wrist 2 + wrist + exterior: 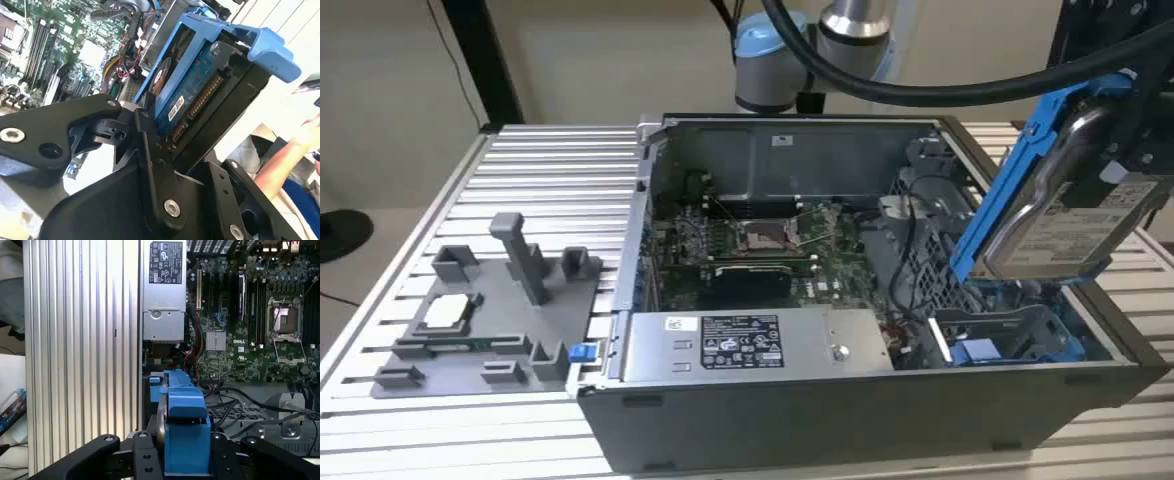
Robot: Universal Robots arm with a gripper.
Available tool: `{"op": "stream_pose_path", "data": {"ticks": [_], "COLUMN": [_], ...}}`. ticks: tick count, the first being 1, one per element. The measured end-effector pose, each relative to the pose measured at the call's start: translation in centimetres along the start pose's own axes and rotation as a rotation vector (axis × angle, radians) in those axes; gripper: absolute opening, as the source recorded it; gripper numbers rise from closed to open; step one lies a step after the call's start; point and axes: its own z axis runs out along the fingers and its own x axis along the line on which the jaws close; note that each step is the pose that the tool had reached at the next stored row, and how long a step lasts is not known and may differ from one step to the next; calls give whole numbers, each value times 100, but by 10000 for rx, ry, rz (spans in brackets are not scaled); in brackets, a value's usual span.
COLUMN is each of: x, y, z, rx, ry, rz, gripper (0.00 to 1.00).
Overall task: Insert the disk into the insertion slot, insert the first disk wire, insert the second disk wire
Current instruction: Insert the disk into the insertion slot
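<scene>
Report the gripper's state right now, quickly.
Gripper: closed, holding the silver metal hard drive in a bright blue plastic frame, above the open grey computer case.

One disk [1061, 225], one computer case [854, 420]

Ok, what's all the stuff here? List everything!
disk: one, silver in blue frame, above the case
computer case: one, grey, on the table
circuit board: one, green, inside the case
power supply box: one, grey, inside the case
holder block: one, grey, exterior view's left
table: one, silver, under the case
person's arm: one, past the disk in the second wrist view
robot arm: one, silver and blue, behind the case
gripper: one, black, shut on the disk
</scene>
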Motion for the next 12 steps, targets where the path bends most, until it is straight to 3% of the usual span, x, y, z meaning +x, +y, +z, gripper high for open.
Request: {"op": "stream_pose_path", "data": {"ticks": [12], "x": [0], "y": [0], "z": [0], "rx": [0], "ry": [0], "rz": [0], "gripper": [0]}}
